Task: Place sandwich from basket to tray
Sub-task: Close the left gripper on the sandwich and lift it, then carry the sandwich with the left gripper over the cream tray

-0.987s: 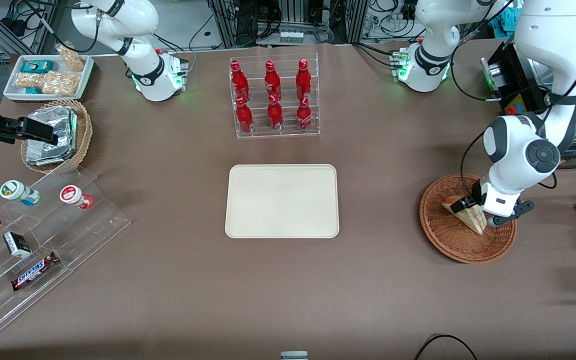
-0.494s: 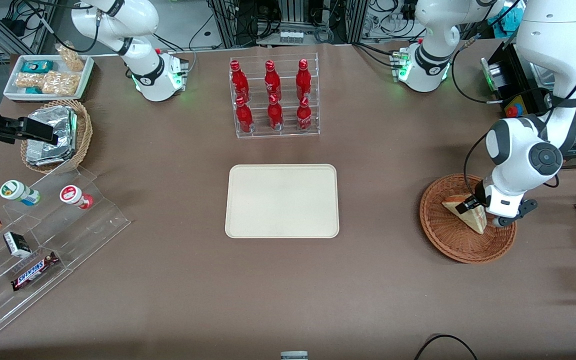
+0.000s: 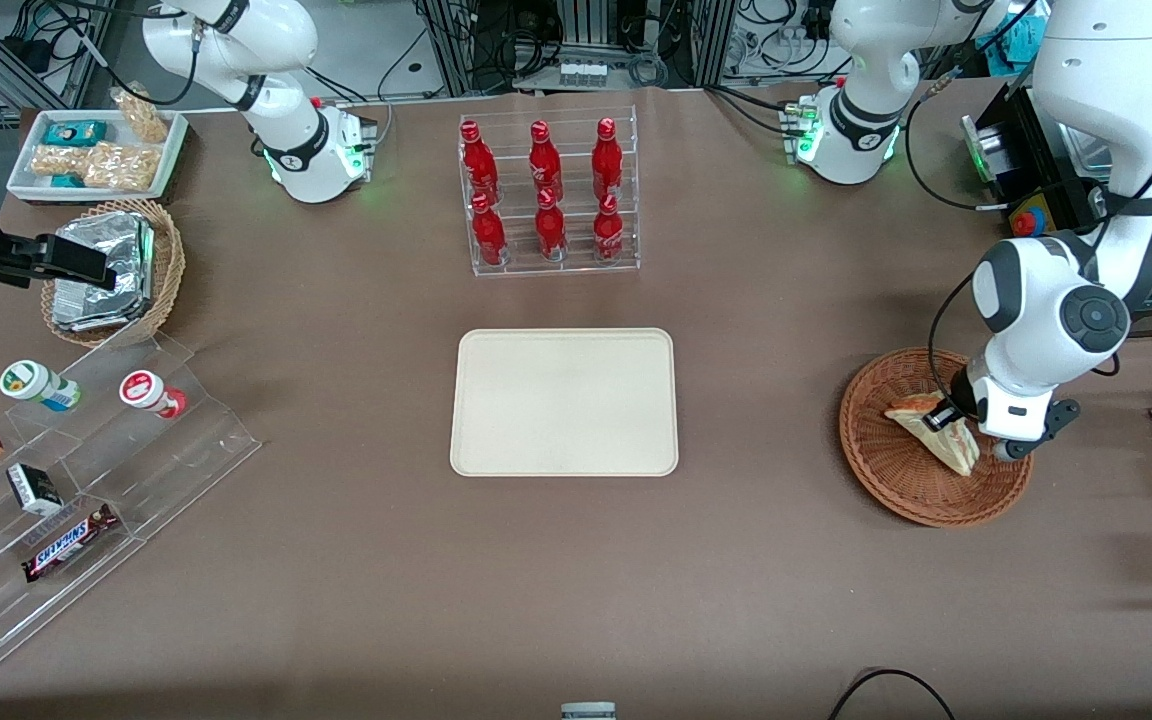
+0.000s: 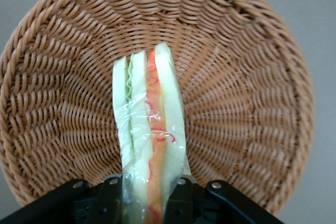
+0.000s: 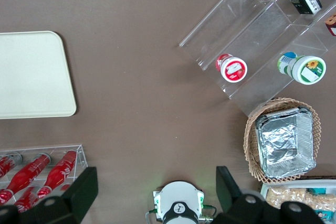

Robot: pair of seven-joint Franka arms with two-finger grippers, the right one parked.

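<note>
The working left arm's two-finger gripper (image 3: 948, 424) is down inside the wide, shallow reddish-brown round wicker basket (image 3: 896, 490), which sits on the brown table (image 3: 576, 580) toward the working arm's end, well apart from the flat cream-beige rectangular tray (image 3: 564, 402) at the table's middle. The small triangular sandwich wedge of white bread with red-orange and green filling (image 3: 936, 432) is in the basket, wrapped in clear film. In the left wrist view the sandwich (image 4: 149, 145) stands on edge, its layers running away from the camera over the woven basket floor (image 4: 241, 108), and its near end sits between the two black fingers (image 4: 107, 200). One finger lies against each bread face, so the fingers are closed onto the sandwich. Whether the wedge rests on the weave or is raised just off it cannot be told; in the front view it lies over the basket's inner part, on the side toward the working arm.

The tray carries nothing. Farther from the front camera than the tray stands a clear acrylic rack of red bottles (image 3: 548, 195). Toward the parked arm's end of the table are a smaller light-tan wicker basket holding foil-wrapped packs (image 3: 101, 270) and a clear stepped display of snacks (image 3: 86, 470).
</note>
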